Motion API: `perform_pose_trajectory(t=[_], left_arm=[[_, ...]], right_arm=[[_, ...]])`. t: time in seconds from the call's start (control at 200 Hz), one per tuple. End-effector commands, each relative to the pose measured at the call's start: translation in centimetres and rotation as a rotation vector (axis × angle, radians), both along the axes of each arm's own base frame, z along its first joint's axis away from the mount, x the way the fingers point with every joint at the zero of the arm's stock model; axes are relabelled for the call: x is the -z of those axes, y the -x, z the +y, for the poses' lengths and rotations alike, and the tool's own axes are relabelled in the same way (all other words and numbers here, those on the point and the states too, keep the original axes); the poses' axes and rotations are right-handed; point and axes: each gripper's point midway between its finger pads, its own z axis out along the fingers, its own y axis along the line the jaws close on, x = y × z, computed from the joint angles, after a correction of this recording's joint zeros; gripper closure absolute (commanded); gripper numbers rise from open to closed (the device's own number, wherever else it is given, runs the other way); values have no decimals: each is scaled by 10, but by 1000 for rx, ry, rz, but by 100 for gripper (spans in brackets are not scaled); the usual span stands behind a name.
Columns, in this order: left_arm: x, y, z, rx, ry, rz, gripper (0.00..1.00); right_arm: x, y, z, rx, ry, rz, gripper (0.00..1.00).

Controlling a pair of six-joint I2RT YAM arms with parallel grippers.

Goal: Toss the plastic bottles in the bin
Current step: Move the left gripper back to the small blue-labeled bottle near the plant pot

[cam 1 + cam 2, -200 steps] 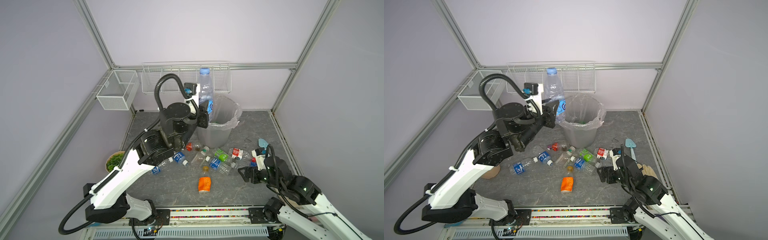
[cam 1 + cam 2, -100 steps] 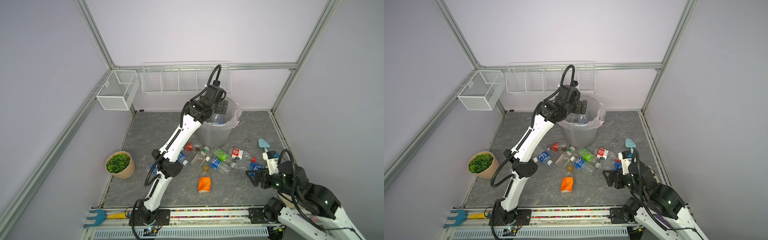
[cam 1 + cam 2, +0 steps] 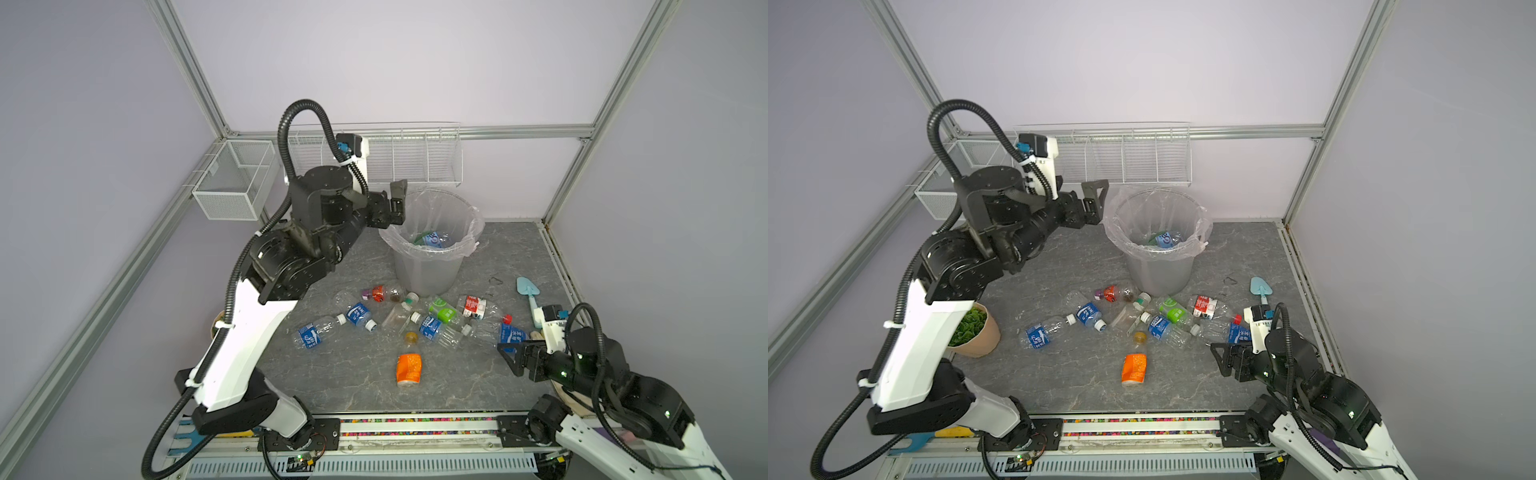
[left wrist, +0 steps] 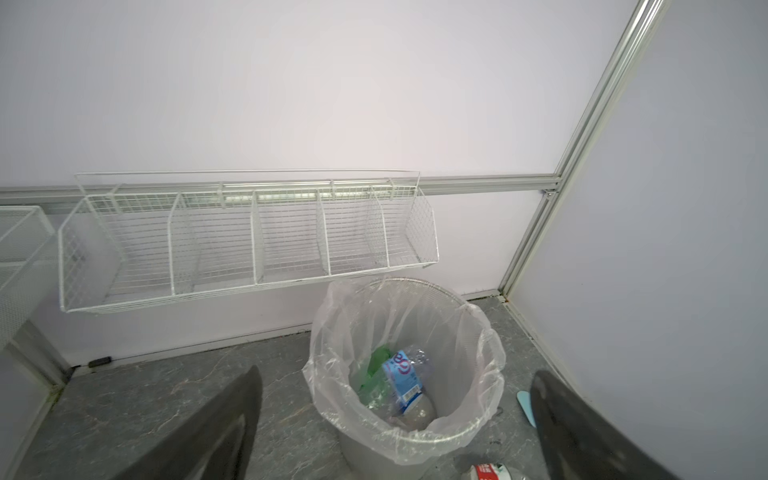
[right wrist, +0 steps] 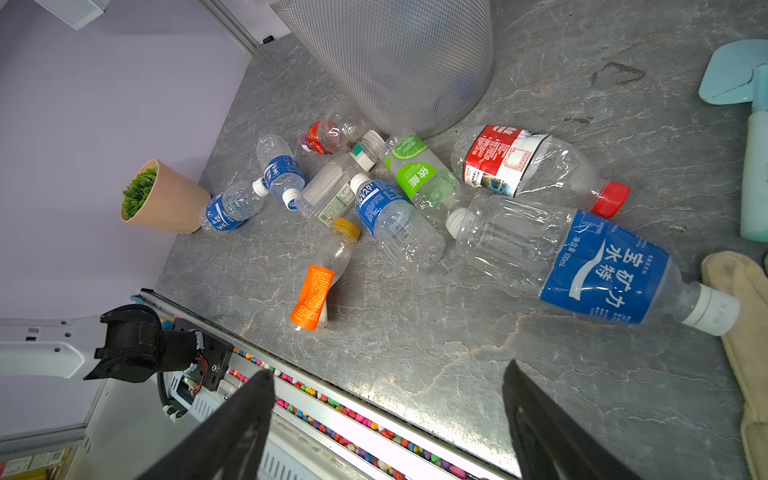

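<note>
The grey bin (image 3: 428, 266) (image 3: 1158, 270) (image 4: 374, 440), lined with a clear bag, stands at the back middle. Inside lie a blue-labelled bottle (image 4: 401, 380) and a green one (image 4: 374, 374). My left gripper (image 3: 397, 203) (image 3: 1094, 203) (image 4: 397, 372) hangs open and empty beside the bin's left rim. Several plastic bottles lie in front of the bin, among them a green-labelled (image 3: 444, 309), a red-labelled (image 5: 511, 160), an orange-labelled (image 3: 409, 368) and a big blue-labelled one (image 5: 598, 270). My right gripper (image 3: 511, 357) (image 3: 1219, 359) (image 5: 387, 370) is open and empty, low near the front right.
White wire baskets (image 3: 415, 158) (image 3: 232, 183) hang on the back and left walls. A potted plant (image 3: 971, 328) stands at the left behind my left arm. A blue trowel (image 3: 528, 291) and a beige glove (image 5: 744, 316) lie at the right. A rail (image 3: 415, 424) runs along the front.
My left gripper held a large blue-capped bottle upright by the bin's left rim. It has opened and the bottle now lies in the bin. My right gripper drifted slightly right.
</note>
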Motion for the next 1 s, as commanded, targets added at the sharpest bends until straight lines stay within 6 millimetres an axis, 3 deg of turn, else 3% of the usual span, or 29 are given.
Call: perform_pose_trajectory(t=[0.0,0.07,0.175,0.38,0.465,0.655,0.995], left_arm=[[53,1,39,-93,-13,89,0],[81,8,78,-135,101,141,0],[142,19,131,-289,167,281,1],[276,31,166,-479,133,584,1],[319,37,185,-578,205,682,1],[378,32,207,-640,405,794,1],[417,25,219,-734,422,850,1]], right_arm=[[6,4,0,2,-6,26,12],[9,3,1,0,-7,29,12],[16,2,6,-15,-8,45,12],[19,-2,18,-45,-28,65,12],[20,-1,18,-45,-32,65,12],[26,4,13,-35,-36,67,12],[28,10,3,-15,-34,61,12]])
